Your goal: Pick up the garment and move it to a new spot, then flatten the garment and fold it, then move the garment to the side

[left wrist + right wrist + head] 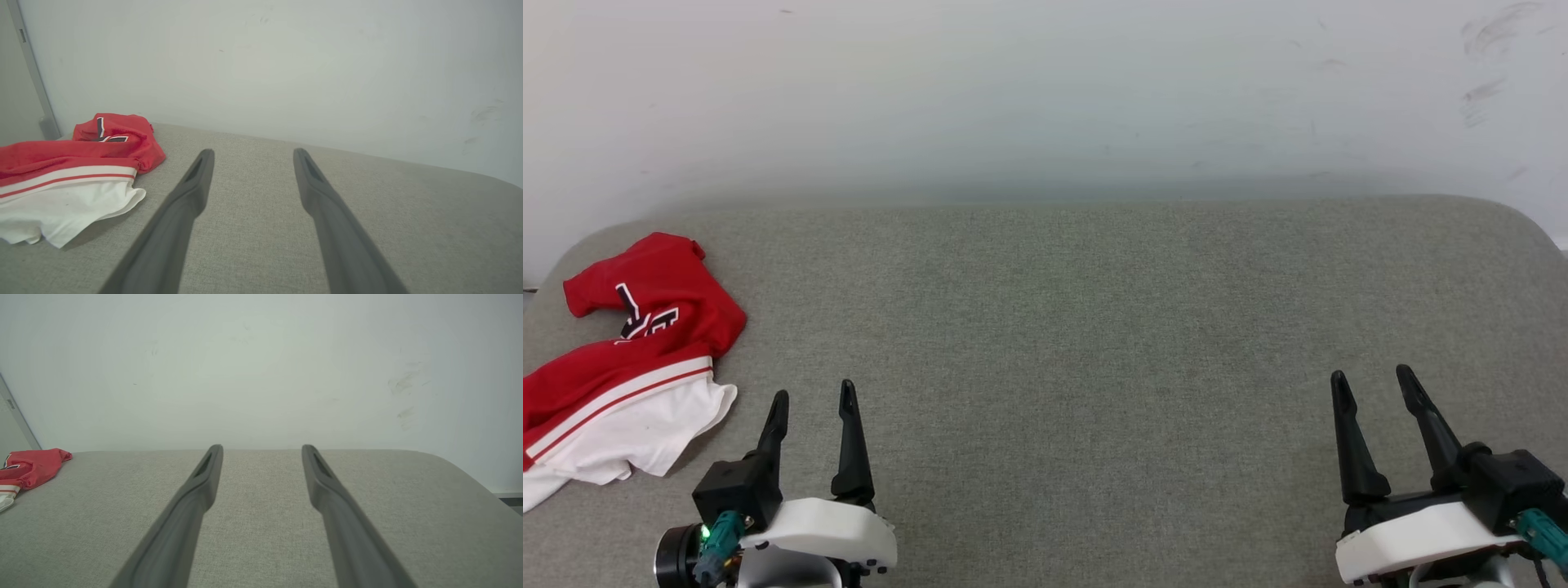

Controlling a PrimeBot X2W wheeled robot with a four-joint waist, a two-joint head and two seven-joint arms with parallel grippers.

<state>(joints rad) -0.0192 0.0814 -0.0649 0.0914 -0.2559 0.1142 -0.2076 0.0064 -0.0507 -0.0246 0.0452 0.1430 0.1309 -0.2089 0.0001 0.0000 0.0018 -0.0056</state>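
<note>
The garment (629,359), a red jersey with a white sleeve, striped trim and black lettering, lies crumpled at the far left of the grey cushioned surface (1078,327). My left gripper (814,394) hovers open just to its right, nothing between the fingers. In the left wrist view the garment (69,171) sits left of the open left gripper (251,153). My right gripper (1372,377) stands open at the lower right, far from the cloth. The right wrist view has the open right gripper (262,448) over bare fabric, with the garment (28,467) at the far left edge.
A pale wall (1045,98) rises directly behind the cushioned surface. The surface has rounded back corners, and its right corner (470,469) drops off to the floor. A grey vertical frame (32,73) stands at the wall's left end.
</note>
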